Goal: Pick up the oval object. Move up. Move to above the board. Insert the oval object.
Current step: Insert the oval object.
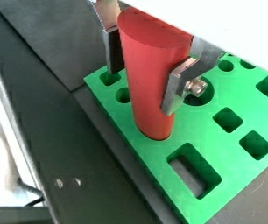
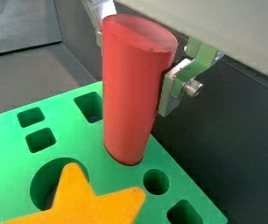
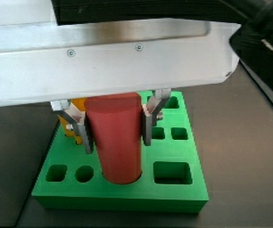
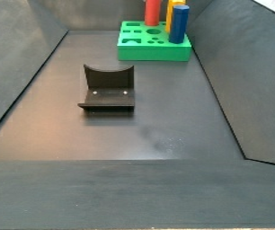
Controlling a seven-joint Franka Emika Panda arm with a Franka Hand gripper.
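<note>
The oval object (image 1: 148, 79) is a tall red-pink peg standing upright with its lower end in a hole of the green board (image 1: 244, 184). My gripper (image 1: 143, 87) is directly over the board and shut on the peg, one silver finger (image 2: 174, 87) pressed on each side near its top. A side view shows the peg (image 3: 118, 142) between the two fingers above the board (image 3: 115, 198). In a side view from far off, the peg (image 4: 155, 11) rises from the board (image 4: 152, 49) at the back, and the gripper is cut off by the frame's top edge.
An orange-yellow star peg (image 2: 89, 201) sits in the board next to the oval object. A blue peg (image 4: 179, 20) also stands in the board. The dark fixture (image 4: 108, 88) stands on the floor mid-way. Dark sloping walls (image 4: 32, 81) enclose the floor.
</note>
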